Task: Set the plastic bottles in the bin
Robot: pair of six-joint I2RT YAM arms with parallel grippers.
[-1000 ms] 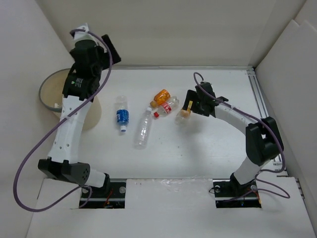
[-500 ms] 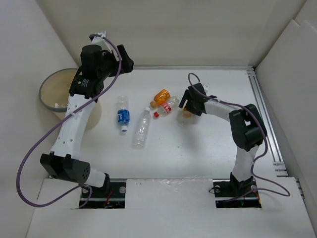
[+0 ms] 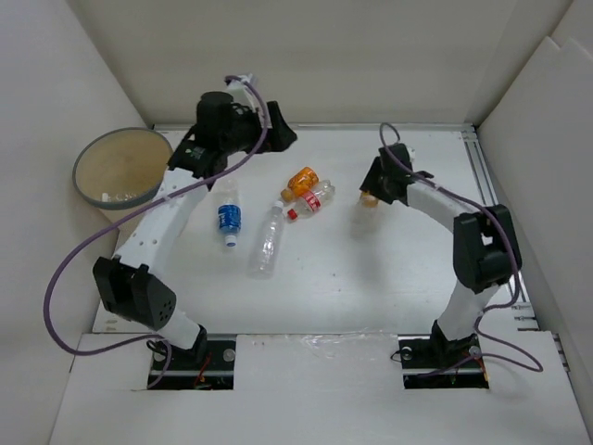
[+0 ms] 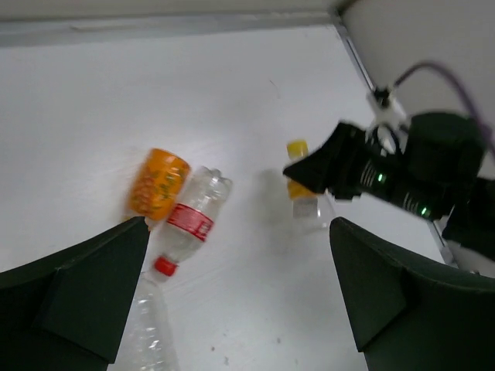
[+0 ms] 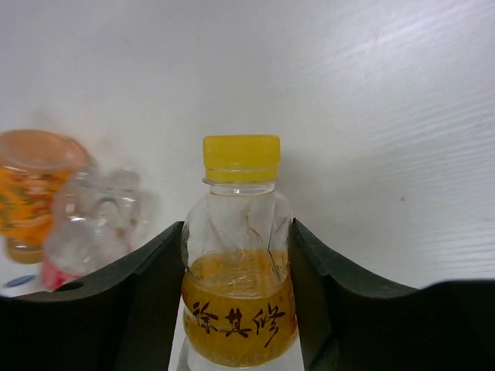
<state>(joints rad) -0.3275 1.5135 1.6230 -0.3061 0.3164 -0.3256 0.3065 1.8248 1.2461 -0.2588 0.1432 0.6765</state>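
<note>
A white table top [image 3: 371,278] sits boxed in by plain cream panels: a back wall [image 3: 324,56], a slanting left wall [image 3: 42,102] and a right wall [image 3: 547,158] that shows an overlapping seam near its upper corner. A metal rail [image 3: 485,190] runs along the table's right edge, from the back corner toward the front. Across the near side lies a white board [image 3: 315,399], and a shiny, crinkled patch [image 3: 324,345] marks where it meets the table. The light is soft and even from above, leaving only faint grey shadows on the surface. In the right wrist view, the table shows light diagonal streaks.
</note>
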